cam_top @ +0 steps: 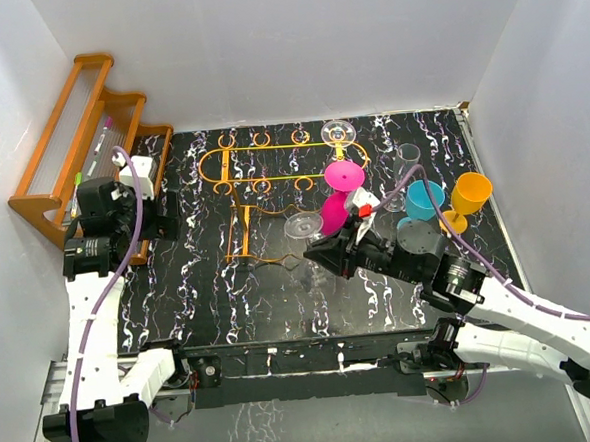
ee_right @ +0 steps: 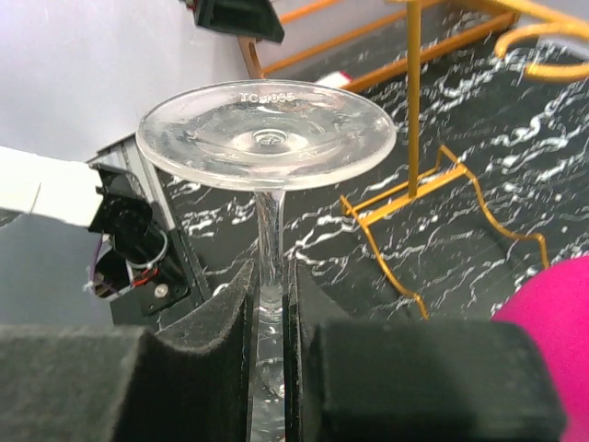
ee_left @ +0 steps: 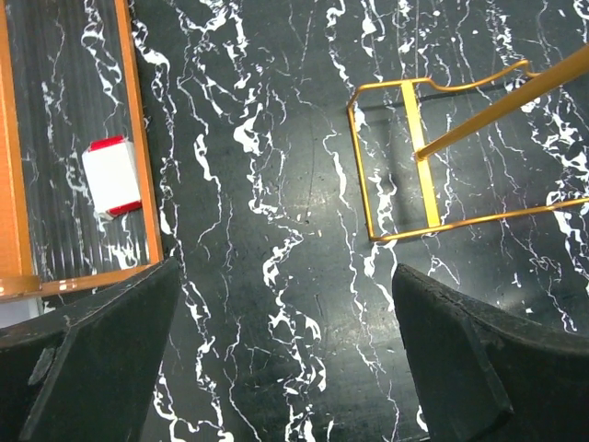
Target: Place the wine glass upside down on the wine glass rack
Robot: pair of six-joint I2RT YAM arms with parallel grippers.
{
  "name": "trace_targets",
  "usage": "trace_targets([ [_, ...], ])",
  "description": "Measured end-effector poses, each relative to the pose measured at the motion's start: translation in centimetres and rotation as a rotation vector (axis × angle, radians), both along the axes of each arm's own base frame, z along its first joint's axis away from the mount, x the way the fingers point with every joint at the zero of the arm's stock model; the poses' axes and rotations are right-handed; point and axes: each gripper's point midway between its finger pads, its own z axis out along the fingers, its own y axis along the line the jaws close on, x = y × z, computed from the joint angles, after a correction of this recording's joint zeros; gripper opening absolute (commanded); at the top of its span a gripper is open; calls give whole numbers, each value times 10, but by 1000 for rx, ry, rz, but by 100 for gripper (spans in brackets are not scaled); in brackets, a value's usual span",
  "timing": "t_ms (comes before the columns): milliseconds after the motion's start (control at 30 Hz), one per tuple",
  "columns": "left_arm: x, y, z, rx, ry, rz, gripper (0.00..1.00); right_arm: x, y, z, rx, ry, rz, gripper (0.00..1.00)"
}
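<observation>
Top external. Wine glass rack (cam_top: 271,162) stands upper centre on the black marbled table (cam_top: 219,296). A second clear glass (cam_top: 339,132) sits at the rack's upper right rail, with a magenta glass (cam_top: 341,183) just below it. Teal glass (cam_top: 424,198) and yellow glass (cam_top: 469,195) stand together at right. Wooden rack (cam_top: 70,145) is in the upper left. Right hand (cam_top: 317,252) at frame centre grasps the clear wine glass (cam_top: 302,226), which is off the table, just below the rack's right end and not on its rails. Left hand (cam_top: 165,217) is at left, beside the wooden rack.

Left wrist. Left hand is released: both dark fingers (ee_left: 101,359) sit wide apart at the lower corners, with bare table between them. A wire leg loop of the rack shows upper right. A white and red block (ee_left: 112,175) lies in the wooden rack at left.

Right wrist. Fingers (ee_right: 212,322) are clenched on the glass stem. The round foot fills upper centre. Rack legs are behind it, and the magenta glass is at the lower right edge.
</observation>
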Motion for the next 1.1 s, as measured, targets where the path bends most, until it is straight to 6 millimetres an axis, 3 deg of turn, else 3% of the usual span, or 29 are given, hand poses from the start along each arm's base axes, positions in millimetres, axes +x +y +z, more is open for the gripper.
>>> trace_targets([
  [233,-2,10,-2,2,10,28,97,16,0,26,91,-125,-65,8],
  [700,-3,15,-12,29,26,32,97,71,-3,14,21,-206,-311,8],
  [1100,-5,16,-12,33,13,33,97,95,5,8,1,-198,-400,8],
])
